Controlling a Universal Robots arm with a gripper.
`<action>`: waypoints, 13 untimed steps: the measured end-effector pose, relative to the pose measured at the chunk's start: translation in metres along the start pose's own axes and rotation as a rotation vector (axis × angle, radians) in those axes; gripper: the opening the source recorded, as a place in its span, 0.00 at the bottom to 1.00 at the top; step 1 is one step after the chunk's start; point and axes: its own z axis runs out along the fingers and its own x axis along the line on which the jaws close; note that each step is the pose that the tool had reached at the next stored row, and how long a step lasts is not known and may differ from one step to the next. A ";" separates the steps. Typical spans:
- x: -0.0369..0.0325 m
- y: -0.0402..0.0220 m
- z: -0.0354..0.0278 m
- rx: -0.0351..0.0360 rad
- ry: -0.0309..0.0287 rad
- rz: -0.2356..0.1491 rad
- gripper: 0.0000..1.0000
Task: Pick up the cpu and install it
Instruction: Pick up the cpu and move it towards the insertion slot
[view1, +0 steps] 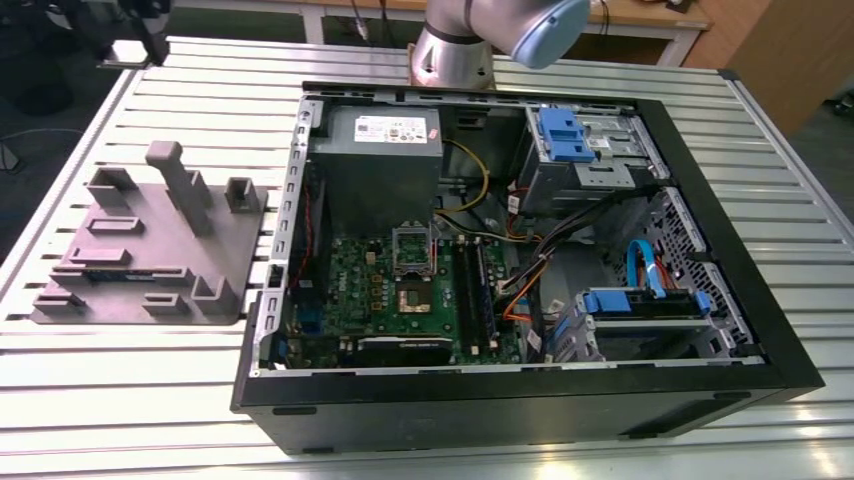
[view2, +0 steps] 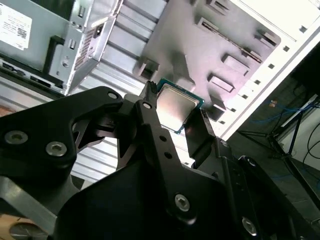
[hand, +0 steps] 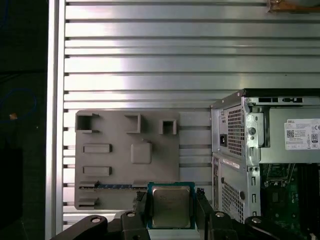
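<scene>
Pincer (hand: 172, 214) clamps cpu (hand: 171, 204); white-label PSU (hand: 280, 152) in case (hand: 231, 172).

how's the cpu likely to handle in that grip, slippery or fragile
Probably stiff: the cpu is a thin flat square, held by its edges in the gripper without sagging. Its smooth, shiny metal top hints it could slip if the pinch loosens. Being so thin, it is likely light, and fragile if dropped.

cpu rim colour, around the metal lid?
Teal-green; the cpu lid itself is silver-grey. Best in the first wrist view.
</scene>
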 end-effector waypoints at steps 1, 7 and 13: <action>-0.0048 0.0001 0.0003 0.0001 0.0001 0.000 0.47; -0.0316 0.0007 0.0021 0.0001 0.0001 0.000 0.47; -0.0568 0.0012 0.0039 0.0001 0.0001 0.000 0.47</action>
